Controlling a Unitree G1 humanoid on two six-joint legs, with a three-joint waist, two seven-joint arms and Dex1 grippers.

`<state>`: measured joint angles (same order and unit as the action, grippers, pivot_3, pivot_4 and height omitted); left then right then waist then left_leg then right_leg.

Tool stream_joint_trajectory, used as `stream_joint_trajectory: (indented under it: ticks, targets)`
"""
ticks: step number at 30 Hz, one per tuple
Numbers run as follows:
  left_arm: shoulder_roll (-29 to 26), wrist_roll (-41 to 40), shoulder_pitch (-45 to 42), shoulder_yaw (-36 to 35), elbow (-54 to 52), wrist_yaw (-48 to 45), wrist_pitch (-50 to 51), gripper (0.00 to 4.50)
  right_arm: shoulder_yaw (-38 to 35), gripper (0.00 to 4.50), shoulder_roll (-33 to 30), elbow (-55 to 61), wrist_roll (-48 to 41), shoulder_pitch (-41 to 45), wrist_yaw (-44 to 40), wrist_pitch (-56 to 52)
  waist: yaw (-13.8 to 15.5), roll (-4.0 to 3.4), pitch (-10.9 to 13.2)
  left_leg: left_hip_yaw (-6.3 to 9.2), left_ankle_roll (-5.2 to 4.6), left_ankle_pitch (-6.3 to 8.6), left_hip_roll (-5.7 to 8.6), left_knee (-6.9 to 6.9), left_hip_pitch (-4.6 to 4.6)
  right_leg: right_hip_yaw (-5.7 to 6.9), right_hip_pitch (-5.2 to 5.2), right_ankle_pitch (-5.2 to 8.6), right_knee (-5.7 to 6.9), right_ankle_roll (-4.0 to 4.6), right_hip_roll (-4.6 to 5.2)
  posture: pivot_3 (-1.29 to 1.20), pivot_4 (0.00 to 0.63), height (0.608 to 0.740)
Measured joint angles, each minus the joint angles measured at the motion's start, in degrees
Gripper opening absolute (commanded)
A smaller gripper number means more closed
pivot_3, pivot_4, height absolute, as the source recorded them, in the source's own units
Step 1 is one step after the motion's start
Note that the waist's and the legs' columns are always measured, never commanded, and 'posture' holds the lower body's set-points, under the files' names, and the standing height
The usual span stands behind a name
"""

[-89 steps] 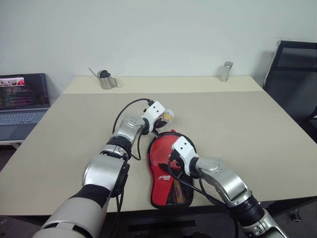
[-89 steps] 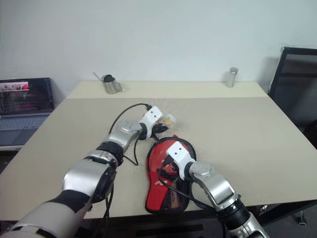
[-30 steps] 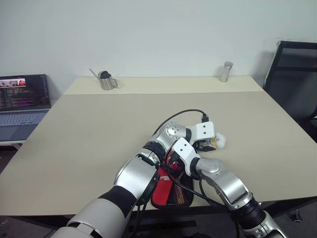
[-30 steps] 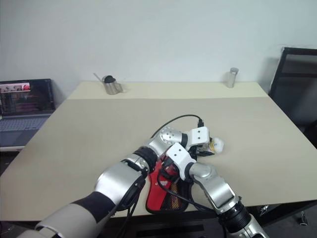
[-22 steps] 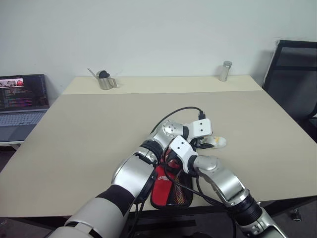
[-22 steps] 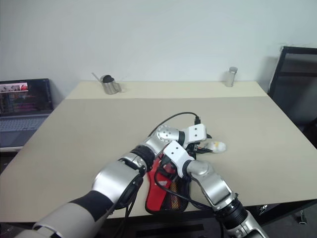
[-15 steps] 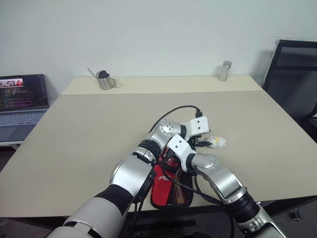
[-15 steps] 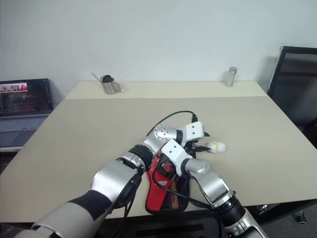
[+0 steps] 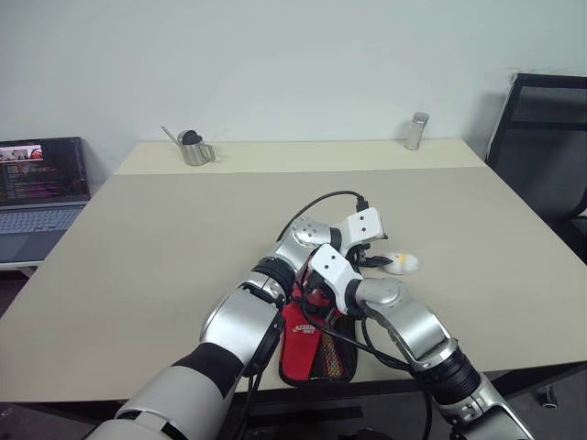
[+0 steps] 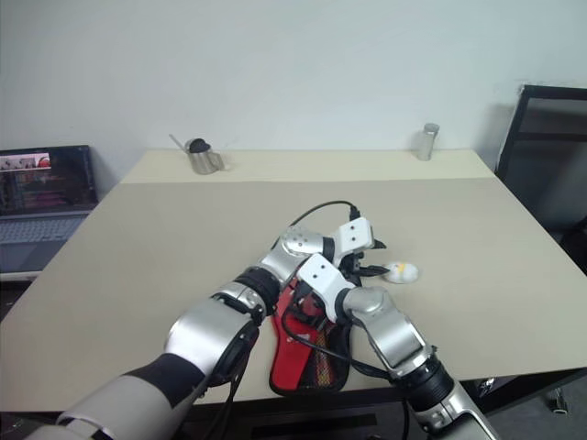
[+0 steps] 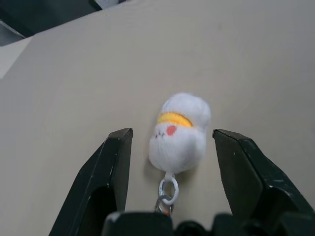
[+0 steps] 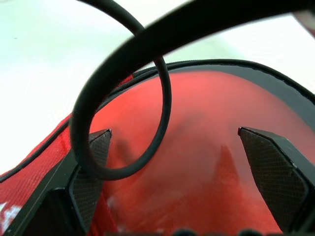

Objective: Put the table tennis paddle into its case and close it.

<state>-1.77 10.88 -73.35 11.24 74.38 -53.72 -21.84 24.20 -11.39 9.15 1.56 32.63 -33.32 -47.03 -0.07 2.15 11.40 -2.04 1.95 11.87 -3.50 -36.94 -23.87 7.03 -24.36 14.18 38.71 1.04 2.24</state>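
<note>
Red case [image 9: 312,344] sits at the worktop's [image 9: 165,238] near edge; left tool [image 11: 170,147] dragged its plush zip charm [image 11: 179,130] rightward, now open around it. Right tool [image 12: 172,162] gapes above. Zipping looks nearly done.

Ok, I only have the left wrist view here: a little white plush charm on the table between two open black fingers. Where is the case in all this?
Observer: The case lies at the table's near edge, red side up, under the crossed arms. The plush charm sits beyond it, toward the robot's right.
Operator: And the right gripper?
Observer: The right gripper is over the case's rounded red end, fingers wide open, with nothing between them.
Operator: Anything else on the table?
Observer: A small metal pitcher and a metal cylinder stand at the far edge.
</note>
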Motion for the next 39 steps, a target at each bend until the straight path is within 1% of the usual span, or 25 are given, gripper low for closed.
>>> stream_joint_trajectory:
  ticks: [3, 5, 8, 13, 19, 25, 26, 27, 29, 30, 31, 32, 34, 37, 39]
  targets:
    - [0.1, -1.6, 0.5, 0.0, -2.4, 0.0, -0.3, 3.17, 0.0, 4.50, -2.5, 1.9, -0.1, 0.0, -1.6, 1.3, 0.0, 0.00, 0.0, 0.01, 0.00, 0.00, 0.00, -0.01, -0.02, 0.01, 0.00, 0.00, 0.00, 0.00, 0.00, 0.00, 0.150, 0.740]
    - [0.7, -3.0, 0.5, 0.0, -4.4, 0.0, -0.6, 3.17, -0.2, 4.50, -5.3, 4.5, -0.6, 0.0, -2.8, 1.5, 0.0, 0.00, 0.0, 0.00, 0.00, 0.00, 0.02, 0.00, -0.02, 0.00, 0.00, 0.00, -0.03, 0.00, 0.01, 0.00, 0.150, 0.740]
    - [1.7, -3.7, 0.5, 0.3, -6.4, 0.4, -0.8, 3.17, -1.1, 4.50, -8.6, 8.7, -2.1, 0.0, -4.4, -1.3, 0.1, 0.00, 0.0, -0.01, 0.00, 0.00, 0.02, -0.01, -0.02, -0.01, 0.01, 0.00, -0.05, 0.00, 0.01, 0.00, 0.150, 0.740]
    - [2.4, -4.0, 0.5, 1.7, -7.3, 1.5, -0.8, 3.17, -2.3, 4.50, -10.4, 11.1, -4.7, -0.1, -5.4, -4.2, -0.1, 0.00, 0.0, -0.01, 0.00, 0.00, -0.03, 0.00, 0.02, -0.01, 0.00, 0.00, -0.04, 0.00, -0.04, 0.00, 0.150, 0.740]
    - [2.4, -4.3, 0.5, 2.0, -7.2, 1.8, -0.7, 3.17, -2.8, 4.50, -9.5, 10.3, -5.7, -0.2, -5.4, -2.8, -0.1, 0.00, 0.0, -0.03, 0.00, 0.00, -0.01, 0.00, 0.01, -0.02, 0.00, 0.00, -0.05, 0.00, -0.04, 0.00, 0.150, 0.740]
    - [0.8, -4.1, 0.6, 1.8, -4.9, 6.7, 1.2, 3.17, -0.9, 4.50, -6.5, 0.4, -4.1, 2.6, -5.8, 5.1, -0.1, 0.00, 0.0, -0.01, 0.00, 0.00, -0.05, 0.01, 0.03, 0.00, -0.02, 0.00, 0.00, 0.00, -0.07, 0.00, 0.150, 0.740]
    - [0.8, -4.1, 0.7, 1.7, -4.6, 9.0, 1.4, 3.17, -0.9, 4.50, -5.8, -1.3, -3.5, 3.2, -5.8, 6.1, 0.0, 0.00, 0.0, -0.01, 0.00, 0.00, -0.04, 0.00, 0.01, 0.00, -0.02, 0.00, 0.00, 0.00, -0.06, 0.00, 0.150, 0.740]
    - [-0.3, -4.5, 0.9, -0.5, -4.0, 15.7, 2.6, 3.17, -0.3, 4.50, -4.2, -1.1, -3.9, 3.6, -6.5, 7.5, -0.3, 0.04, 0.0, -0.05, -0.01, 0.00, -0.06, 0.01, 0.01, -0.07, -0.07, 0.00, 0.02, 0.00, -0.06, 0.00, 0.150, 0.740]
    - [-6.9, -5.9, 0.1, -5.5, -3.1, 24.2, 4.8, 3.17, 5.0, 4.50, -0.1, 2.0, -5.8, 0.8, -9.1, 10.9, -2.5, 0.16, 0.1, -0.03, -0.31, 0.17, -0.20, 0.02, 0.12, -0.27, -0.12, -0.01, 0.04, -0.03, -0.02, 0.00, 0.150, 0.740]
    - [-7.9, -6.2, -0.6, -6.9, -3.0, 26.1, 5.3, 3.17, 6.8, 4.50, 0.4, 1.7, -6.0, 0.3, -9.9, 11.7, -2.3, 0.13, 0.1, 0.04, -0.30, 0.17, -0.15, 0.03, 0.10, -0.05, -0.13, -0.01, 0.18, -0.02, -0.09, 0.00, 0.150, 0.740]
    - [-7.6, -6.3, -1.2, -7.4, -3.0, 27.3, 5.3, 3.17, 7.4, 4.50, 0.4, 1.1, -6.0, 0.4, -10.4, 12.2, -1.6, 0.13, 0.1, 0.07, -0.29, 0.16, -0.15, 0.04, 0.06, 0.06, -0.12, 0.01, 0.22, -0.01, -0.16, 0.00, 0.150, 0.740]
    - [-7.0, -6.3, -1.3, -7.8, -3.0, 28.2, 5.3, 3.17, 7.5, 4.50, 0.2, 0.4, -5.9, 1.2, -10.4, 12.8, -0.4, 0.13, 0.1, 0.18, -0.27, 0.15, -0.10, 0.02, 0.04, 0.15, -0.01, 0.02, 0.20, 0.00, -0.15, 0.00, 0.150, 0.740]
    - [-5.6, -6.2, -1.3, -8.1, -2.7, 29.1, 5.3, 3.17, 7.5, 4.50, 0.4, 0.0, -5.5, 2.6, -10.5, 14.1, 0.8, 0.14, 0.1, 0.16, -0.25, 0.15, 0.03, -0.07, -0.06, 0.09, 0.01, 0.01, 0.12, 0.00, -0.02, 0.00, 0.150, 0.740]
    - [-4.2, -5.9, -1.3, -8.1, -2.7, 29.3, 5.3, 3.17, 7.5, 4.50, 0.6, 0.0, -5.4, 2.7, -10.5, 14.8, 1.2, 0.14, 0.1, -0.06, -0.23, 0.16, 0.26, -0.10, -0.06, -0.05, 0.04, 0.00, -0.01, -0.01, 0.16, 0.00, 0.150, 0.740]
    - [-4.8, -5.9, -1.3, -8.1, -2.7, 29.2, 5.2, 3.17, 7.4, 4.50, -0.4, 0.0, -5.4, 2.6, -10.6, 15.0, 1.0, 0.14, 0.1, -0.12, -0.23, 0.16, 0.29, -0.09, -0.04, -0.10, 0.05, -0.01, -0.08, -0.02, 0.19, 0.00, 0.150, 0.740]
